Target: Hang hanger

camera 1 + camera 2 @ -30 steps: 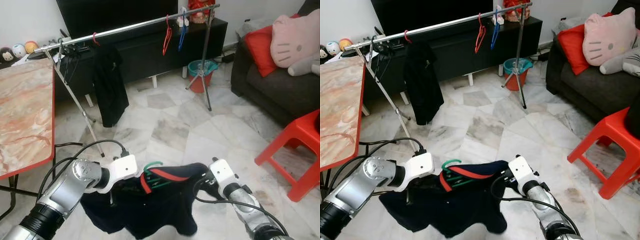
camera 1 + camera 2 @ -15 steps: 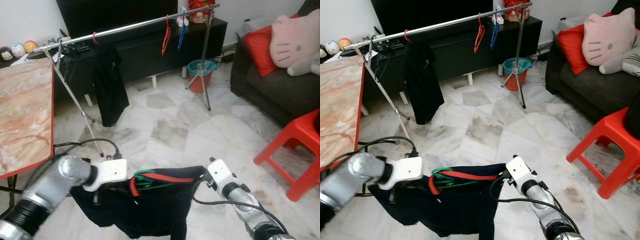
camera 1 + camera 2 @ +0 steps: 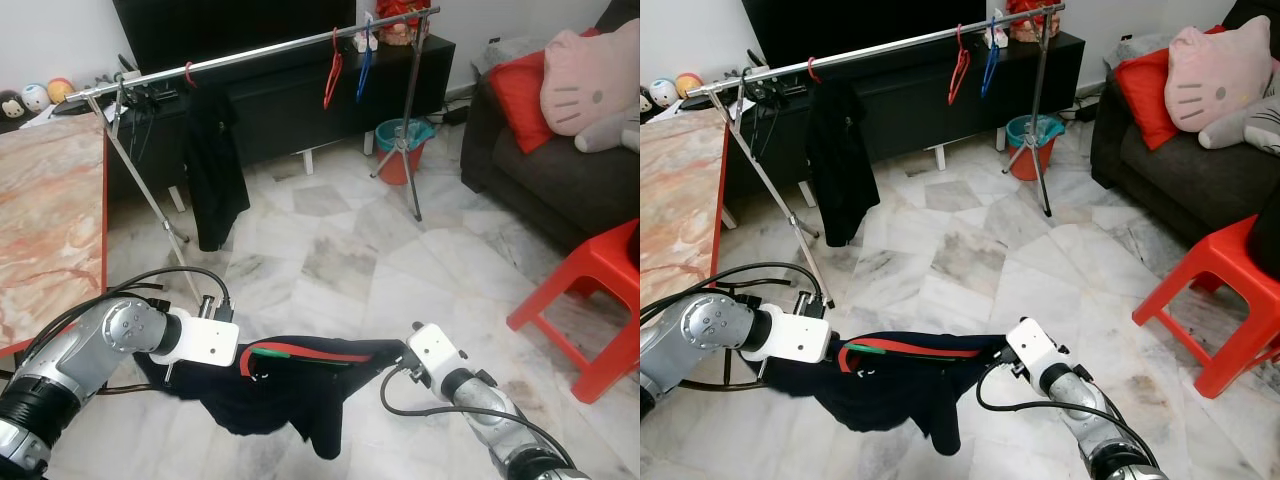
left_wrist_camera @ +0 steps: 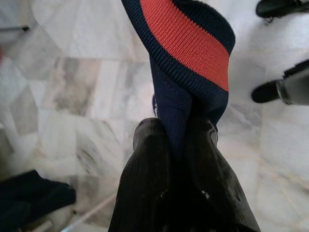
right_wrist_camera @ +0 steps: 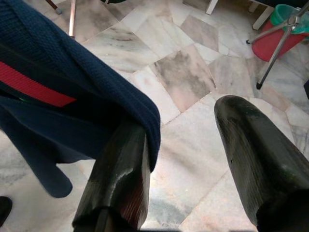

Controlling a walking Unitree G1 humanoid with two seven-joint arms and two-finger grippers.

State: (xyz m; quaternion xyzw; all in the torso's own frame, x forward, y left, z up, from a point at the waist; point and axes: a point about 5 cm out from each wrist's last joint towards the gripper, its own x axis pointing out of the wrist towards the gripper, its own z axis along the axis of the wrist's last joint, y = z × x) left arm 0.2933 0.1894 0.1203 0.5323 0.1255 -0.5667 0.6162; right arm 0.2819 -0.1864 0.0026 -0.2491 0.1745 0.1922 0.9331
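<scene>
A navy sweater with a red stripe hangs stretched between my two grippers, low over the marble floor. A sliver of the green hanger peeks from its collar. My left gripper is shut on a fold of the sweater at its left end. My right gripper stands open at the right end, with the sweater's hem draped over one finger. Farther back runs the silver clothes rail, carrying a black garment, a red hanger and a blue hanger.
A marble-topped table with a red edge stands at my left. A red plastic stool and a dark sofa are at the right. A teal and red bucket sits by the rail's far leg. Open floor lies ahead.
My left gripper has pulled leftward and the sweater is now drawn out taut and flatter between the grippers. The green hanger is mostly hidden in the collar. The right gripper shifted slightly.
</scene>
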